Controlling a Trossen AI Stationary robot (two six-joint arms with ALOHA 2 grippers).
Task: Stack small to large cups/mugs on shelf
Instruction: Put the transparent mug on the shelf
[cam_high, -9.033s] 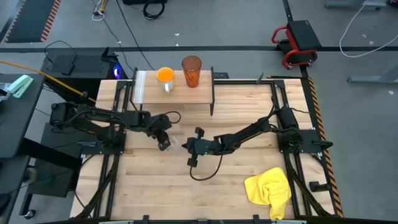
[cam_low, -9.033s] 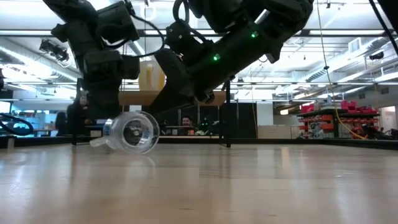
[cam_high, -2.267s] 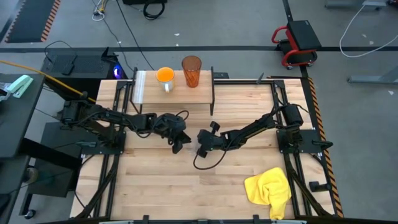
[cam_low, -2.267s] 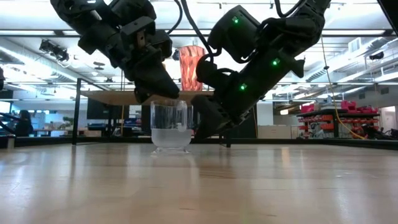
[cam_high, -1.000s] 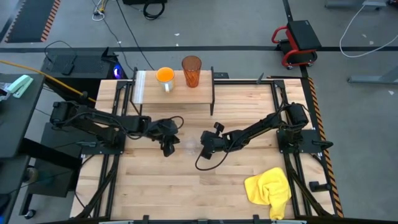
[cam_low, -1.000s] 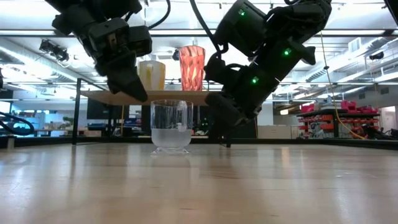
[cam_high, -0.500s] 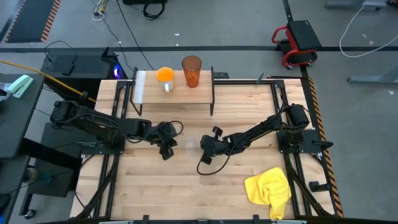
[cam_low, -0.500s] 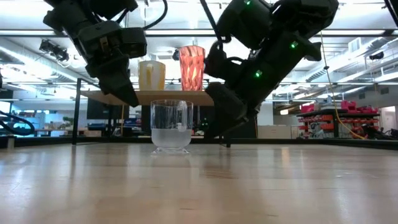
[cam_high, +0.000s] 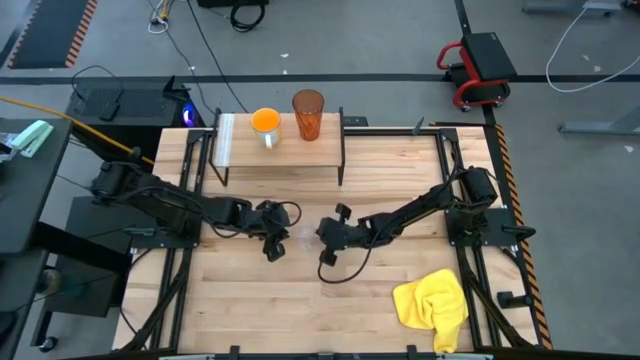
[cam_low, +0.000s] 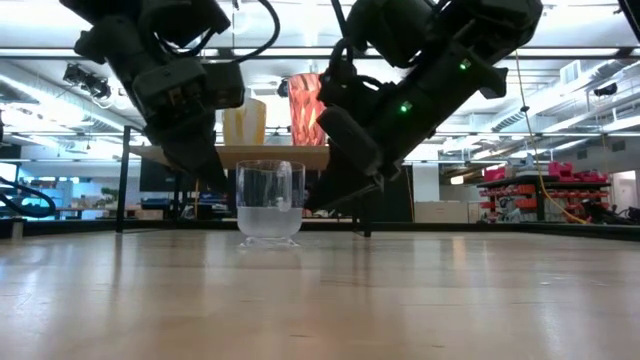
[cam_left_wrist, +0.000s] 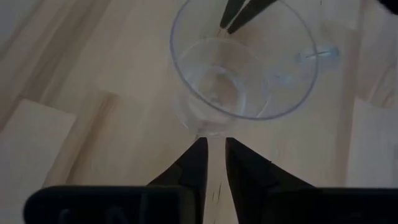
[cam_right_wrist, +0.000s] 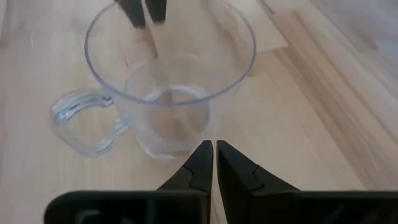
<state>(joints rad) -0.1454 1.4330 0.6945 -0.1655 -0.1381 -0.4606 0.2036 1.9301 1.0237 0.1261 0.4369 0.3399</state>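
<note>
High view: small clear glass cup (cam_high: 299, 236) barely shows on the wooden table (cam_high: 250, 310), approx centre, between left gripper (cam_high: 276, 247) at its 9 o'clock and right gripper (cam_high: 327, 240) at its 3. Orange mug w/ pale handle (cam_high: 265, 124) and tall orange-red ribbed tumbler (cam_high: 308, 114) stand on the light-wood shelf (cam_high: 232, 150) at 12. Crumpled yellow cloth (cam_high: 434, 306) at 4-5.

Low view alone shows the cup upright on its base, both grippers just beside it. Wrist views add: its handle; left jaws a narrow slit apart, right jaws nearly pressed together, neither pinching anything, tips just short of the cup wall.
</note>
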